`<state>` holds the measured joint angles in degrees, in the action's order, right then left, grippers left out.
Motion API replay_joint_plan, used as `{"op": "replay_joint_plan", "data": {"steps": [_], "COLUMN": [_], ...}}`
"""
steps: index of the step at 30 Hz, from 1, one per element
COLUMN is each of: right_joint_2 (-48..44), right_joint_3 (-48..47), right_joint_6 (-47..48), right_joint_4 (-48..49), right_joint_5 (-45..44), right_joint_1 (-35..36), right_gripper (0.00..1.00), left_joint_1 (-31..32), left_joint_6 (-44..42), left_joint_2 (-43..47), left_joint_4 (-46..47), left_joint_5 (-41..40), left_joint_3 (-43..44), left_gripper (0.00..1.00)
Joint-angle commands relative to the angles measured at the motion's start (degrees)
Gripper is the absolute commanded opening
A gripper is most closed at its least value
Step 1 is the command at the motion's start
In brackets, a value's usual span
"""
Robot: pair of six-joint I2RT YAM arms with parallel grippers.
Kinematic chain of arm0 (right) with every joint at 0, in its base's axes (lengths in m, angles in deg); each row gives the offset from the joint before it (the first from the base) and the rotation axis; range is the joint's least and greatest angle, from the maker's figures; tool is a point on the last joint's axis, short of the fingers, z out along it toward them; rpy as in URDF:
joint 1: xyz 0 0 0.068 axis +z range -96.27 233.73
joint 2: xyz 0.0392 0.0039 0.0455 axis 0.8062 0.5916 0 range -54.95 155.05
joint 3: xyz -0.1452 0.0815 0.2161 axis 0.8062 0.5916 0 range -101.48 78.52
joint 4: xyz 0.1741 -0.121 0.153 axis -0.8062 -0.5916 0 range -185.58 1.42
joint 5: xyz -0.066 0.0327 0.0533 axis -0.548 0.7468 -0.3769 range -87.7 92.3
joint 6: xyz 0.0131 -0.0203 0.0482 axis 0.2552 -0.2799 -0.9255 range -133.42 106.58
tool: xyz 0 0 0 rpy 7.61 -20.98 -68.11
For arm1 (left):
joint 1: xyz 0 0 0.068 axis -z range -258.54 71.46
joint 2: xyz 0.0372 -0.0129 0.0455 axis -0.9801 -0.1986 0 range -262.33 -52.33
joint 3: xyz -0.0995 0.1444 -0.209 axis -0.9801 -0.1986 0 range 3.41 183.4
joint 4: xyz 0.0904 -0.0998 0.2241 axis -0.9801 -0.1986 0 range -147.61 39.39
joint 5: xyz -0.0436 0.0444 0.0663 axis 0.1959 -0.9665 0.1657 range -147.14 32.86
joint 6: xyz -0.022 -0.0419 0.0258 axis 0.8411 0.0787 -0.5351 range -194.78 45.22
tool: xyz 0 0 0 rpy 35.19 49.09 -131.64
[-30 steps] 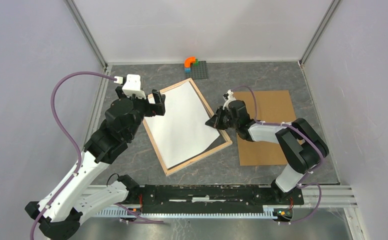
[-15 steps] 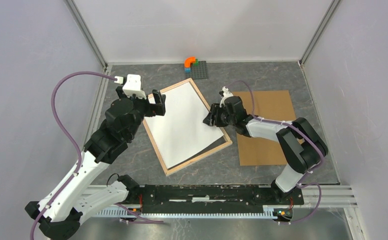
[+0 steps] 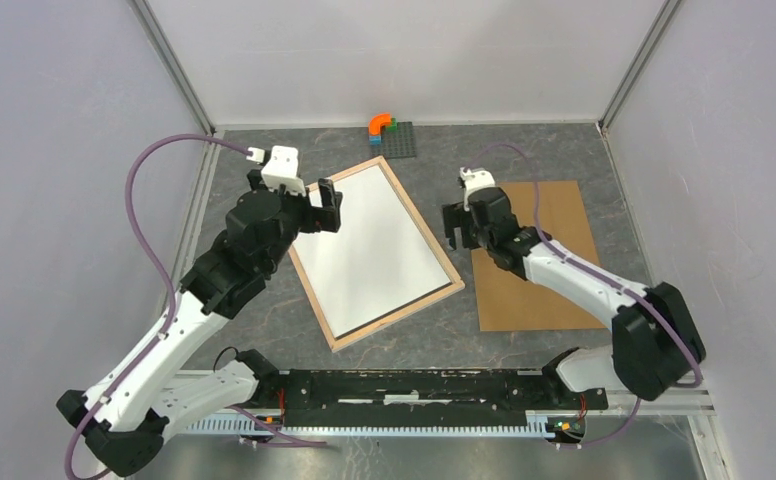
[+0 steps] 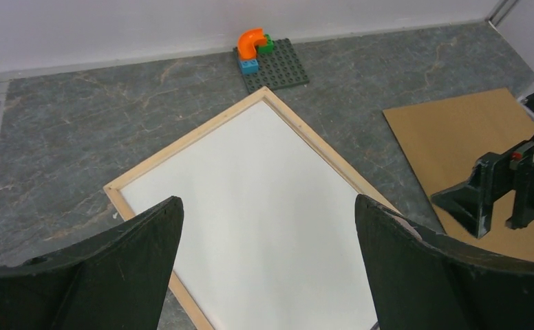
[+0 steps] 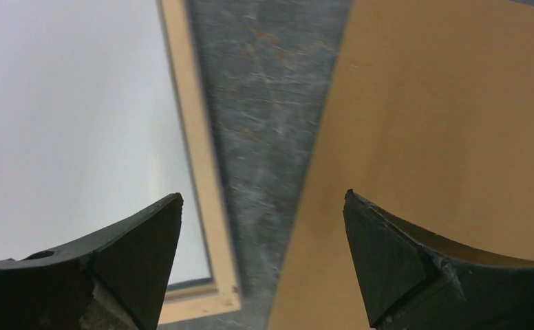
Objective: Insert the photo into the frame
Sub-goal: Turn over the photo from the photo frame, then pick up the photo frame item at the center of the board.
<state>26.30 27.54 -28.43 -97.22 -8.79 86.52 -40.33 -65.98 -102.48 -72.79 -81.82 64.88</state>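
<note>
photo (image 3: 376,250) lies flat inside the frame (image 3: 398,317), a plain white side up, so its print cannot be seen. its edges sit within the pale wood rails and it fills the space between them. frame rests on the grey marbled table (image 3: 564,150), turned at an angle, one corner toward the far wall and its right rail slanting toward the right arm. just right of it, parted by a strip of bare table, lies a brown board (image 3: 564,215).

left gripper (image 3: 326,207) hangs over the frame's far left edge, released, jaws spread wide and holding nothing. its wrist view shows both fingers apart above the white sheet. right gripper (image 3: 454,230) is above the strip of table between the frame's right rail and the board, jaws also wide apart and empty. its tips do not touch the table.

by the far wall sits a dark brick plate (image 3: 401,145) with orange, blue and green bricks (image 3: 379,124) at its left corner.
</note>
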Motion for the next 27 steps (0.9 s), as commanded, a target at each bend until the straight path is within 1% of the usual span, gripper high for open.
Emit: {"op": "replay_joint_plan", "data": {"steps": [1,3,5,7,9,10,12,16,19,22,27], "right_joint_2": [-5.9,-8.1,-10.0,-12.2,-13.8,-14.1,-13.7,-11.9,-12.8,-13.7,-12.1], "right_joint_3": [6.4,9.2,11.9,14.9,18.0,19.1,19.9,19.3,20.0,20.2,19.3], "right_joint_6": [3.9,3.2,2.0,0.4,-1.8,-2.8,-4.6,-5.9,-5.9,-4.6,-1.6], "right_joint_4": [-3.2,-2.8,-2.1,-0.2,2.6,3.7,5.1,4.3,4.3,4.1,4.2], "right_joint_5": [-9.4,-9.9,-9.8,-6.5,-1.8,1.5,5.1,7.8,6.0,2.0,0.7], "right_joint_1": [-3.8,-6.1,-9.1,-14.0,-19.6,-22.7,-27.4,-36.6,-41.2,-44.5,-50.6], "right_gripper": [0.92,0.92,0.94,0.94,0.95,0.95,0.94,0.92,0.91,0.92,0.92], "left_joint_1": [-0.3,-0.2,-0.2,-0.1,0.2,0.6,1.8,4.2,7.4,9.5,12.0], "left_joint_6": [1.8,5.8,10.1,14.7,18.8,20.3,22.2,27.2,29.1,32.3,34.7], "left_joint_2": [-3.8,-7.1,-11.8,-17.6,-22.8,-25.5,-30.3,-39.9,-47.1,-54.3,-64.5], "left_joint_4": [1.1,0.7,0.3,0.8,3.6,5.3,6.5,8.2,8.8,8.1,6.1], "left_joint_5": [6.7,12.5,20.4,30.1,37.4,39.4,40.6,42.9,41.1,38.3,31.7], "left_joint_3": [1.1,2.3,4.4,6.2,6.6,6.7,8.2,12.5,17.3,22.9,32.0], "left_gripper": [1.00,1.00,1.00,1.00,1.00,1.00,1.00,0.99,0.99,0.99,0.99]}}
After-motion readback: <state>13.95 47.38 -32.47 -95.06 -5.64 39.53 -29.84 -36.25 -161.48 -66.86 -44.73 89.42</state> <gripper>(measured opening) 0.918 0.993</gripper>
